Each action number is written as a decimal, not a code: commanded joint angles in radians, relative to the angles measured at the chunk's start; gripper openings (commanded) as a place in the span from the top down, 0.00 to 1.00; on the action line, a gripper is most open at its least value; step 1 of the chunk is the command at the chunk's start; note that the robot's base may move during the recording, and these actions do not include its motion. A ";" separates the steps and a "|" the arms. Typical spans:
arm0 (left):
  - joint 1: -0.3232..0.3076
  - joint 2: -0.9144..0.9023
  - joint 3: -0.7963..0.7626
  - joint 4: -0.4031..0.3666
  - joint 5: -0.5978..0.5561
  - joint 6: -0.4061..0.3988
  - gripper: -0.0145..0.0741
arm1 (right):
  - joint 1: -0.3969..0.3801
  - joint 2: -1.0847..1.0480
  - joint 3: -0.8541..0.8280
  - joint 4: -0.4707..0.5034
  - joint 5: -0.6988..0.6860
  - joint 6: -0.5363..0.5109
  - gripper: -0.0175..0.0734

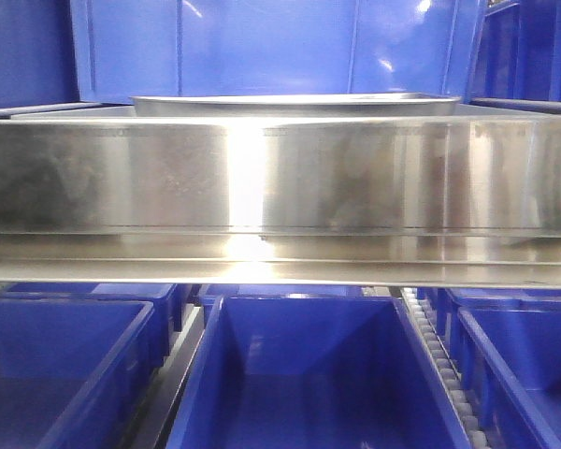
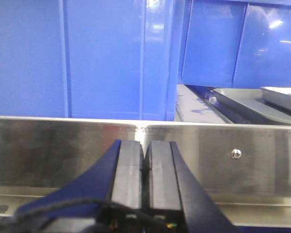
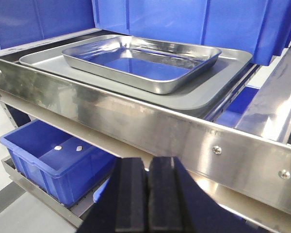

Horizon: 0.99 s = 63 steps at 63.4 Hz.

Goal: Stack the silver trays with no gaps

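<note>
The left gripper (image 2: pixel 144 162) has its jaws pressed together on nothing, facing the steel shelf rail (image 2: pixel 48 150), blue bins (image 2: pixel 102 58) beyond it. The right gripper (image 3: pixel 147 187) is likewise closed and empty, below the rail; past it, the smaller silver tray (image 3: pixel 140 60) sits inside the wider silver tray (image 3: pixel 208 90).

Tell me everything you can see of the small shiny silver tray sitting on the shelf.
The small shiny silver tray is a shallow rectangular stainless-steel pan with rounded corners, sloped walls and a flat rolled rim. Its mirror-bright floor reflects the blue plastic bins behind it. It is empty and upright, turned slightly askew, and rests inside a wider, duller grey flat tray on the shelf behind the brushed-steel shelf rail. Nothing else touches it; neither hand is near it. From the front view only its rim shows above the rail.
</note>
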 commanded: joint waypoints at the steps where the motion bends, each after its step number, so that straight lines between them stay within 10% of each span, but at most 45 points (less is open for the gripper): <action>1: 0.002 -0.036 -0.004 -0.009 -0.094 0.003 0.89 | 0.002 0.014 -0.026 -0.020 -0.085 -0.014 0.75; 35: 0.002 -0.036 -0.004 -0.009 -0.094 0.003 0.89 | -0.013 0.014 0.006 -0.020 -0.087 -0.017 0.75; 63: 0.002 -0.036 -0.004 -0.009 -0.094 0.003 0.89 | -0.624 -0.079 0.200 0.243 -0.313 -0.344 0.75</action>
